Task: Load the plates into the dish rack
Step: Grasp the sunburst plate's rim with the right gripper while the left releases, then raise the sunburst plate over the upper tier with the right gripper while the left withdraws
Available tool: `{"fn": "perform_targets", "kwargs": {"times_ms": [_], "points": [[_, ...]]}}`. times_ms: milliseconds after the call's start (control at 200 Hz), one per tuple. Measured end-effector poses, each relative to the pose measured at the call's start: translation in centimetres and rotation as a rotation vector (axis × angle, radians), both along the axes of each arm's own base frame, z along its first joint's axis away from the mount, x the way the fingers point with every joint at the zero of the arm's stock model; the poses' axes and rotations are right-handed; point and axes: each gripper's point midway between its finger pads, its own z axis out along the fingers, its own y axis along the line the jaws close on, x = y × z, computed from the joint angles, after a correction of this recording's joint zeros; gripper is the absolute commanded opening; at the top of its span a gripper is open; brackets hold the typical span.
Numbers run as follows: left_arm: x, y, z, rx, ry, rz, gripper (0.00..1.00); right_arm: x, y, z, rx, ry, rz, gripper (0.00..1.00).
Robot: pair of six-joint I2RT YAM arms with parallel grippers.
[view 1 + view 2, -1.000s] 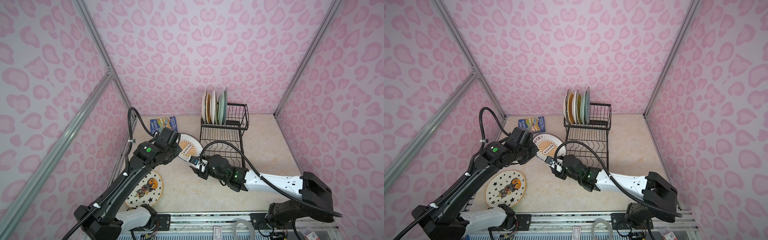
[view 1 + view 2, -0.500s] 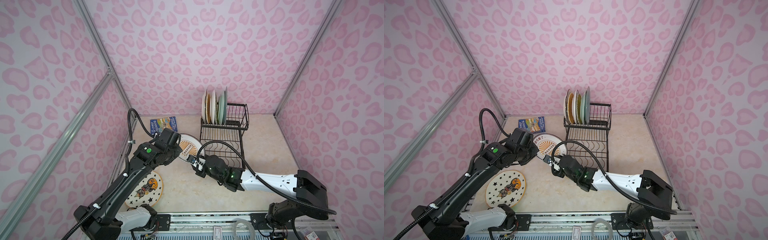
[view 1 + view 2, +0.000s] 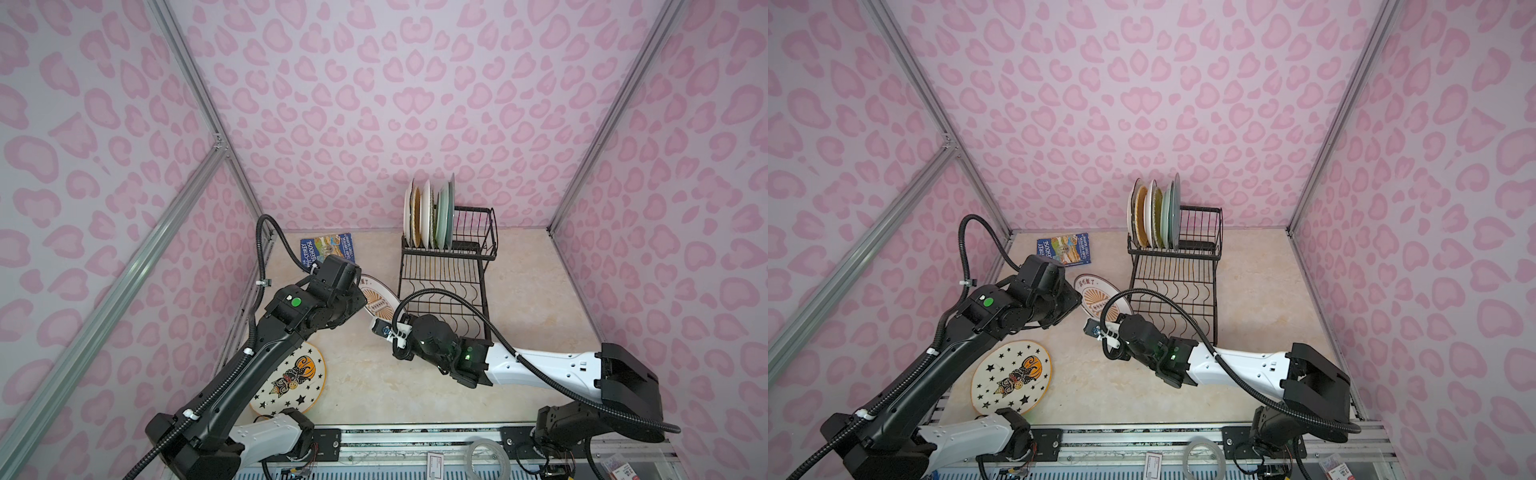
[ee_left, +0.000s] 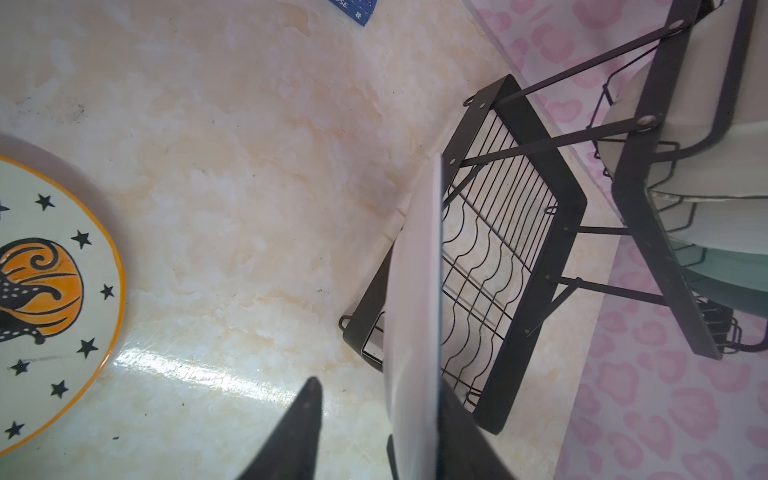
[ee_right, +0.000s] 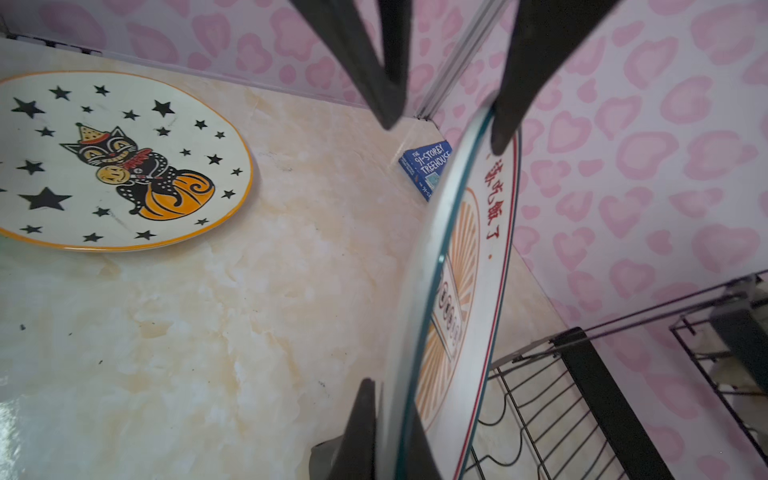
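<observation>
Your cat plate (image 3: 291, 380) lies flat on the counter (image 3: 532, 291). The left end effector (image 4: 378, 390) straddles the on-edge sunburst plate (image 3: 378, 297), jaws parted (one finger clear of it). The right end effector (image 3: 383, 328) is clamped on the plate's near rim, just left of the dish rack (image 3: 446, 266).

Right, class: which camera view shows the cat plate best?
The right wrist view: the cat plate lies nearly whole, cat and stars sharp. Both top views show the plate small, partly behind the left arm. The left wrist view catches only one side.
</observation>
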Motion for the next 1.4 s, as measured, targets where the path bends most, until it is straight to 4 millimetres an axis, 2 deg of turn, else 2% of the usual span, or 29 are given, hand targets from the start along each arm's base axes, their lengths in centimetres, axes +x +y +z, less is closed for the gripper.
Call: {"fn": "perform_targets", "kwargs": {"times_ms": [25,180,345,410,610,815,1005,1125,1320,1400], "points": [[-0.1,0.0,0.2,0.000,-0.008,-0.007,1.00,0.1,-0.2,0.0,0.007,0.003,-0.014,0.00],[-0.7,0.7,3.0,-0.032,-0.109,-0.041,0.98,0.3,-1.2,0.3,0.025,0.006,-0.054,0.00],[-1.9,1.0,8.4,-0.086,-0.336,-0.141,0.98,0.1,-2.2,1.5,0.077,0.019,-0.085,0.00],[-2.7,1.5,9.9,-0.087,-0.424,-0.175,0.98,-0.2,-2.7,2.4,0.103,0.023,-0.090,0.00],[-4.7,2.7,11.6,-0.007,-0.610,-0.272,0.97,-1.1,-4.1,5.7,0.197,0.059,-0.098,0.00],[-5.3,3.1,10.1,0.152,-0.740,-0.389,0.97,-1.5,-5.1,11.1,0.318,0.107,-0.126,0.00],[-4.5,1.7,6.3,0.256,-0.827,-0.508,0.97,-1.4,-5.7,16.1,0.417,0.154,-0.167,0.00],[-4.0,1.2,5.2,0.306,-0.869,-0.547,0.97,-1.2,-6.4,19.2,0.484,0.180,-0.187,0.00],[-3.4,0.8,3.1,0.340,-0.906,-0.563,0.97,-0.2,-8.8,24.7,0.624,0.194,-0.237,0.00],[-3.1,0.5,2.4,0.340,-0.886,-0.577,0.97,1.1,-10.4,27.5,0.697,0.185,-0.281,0.00]]}}
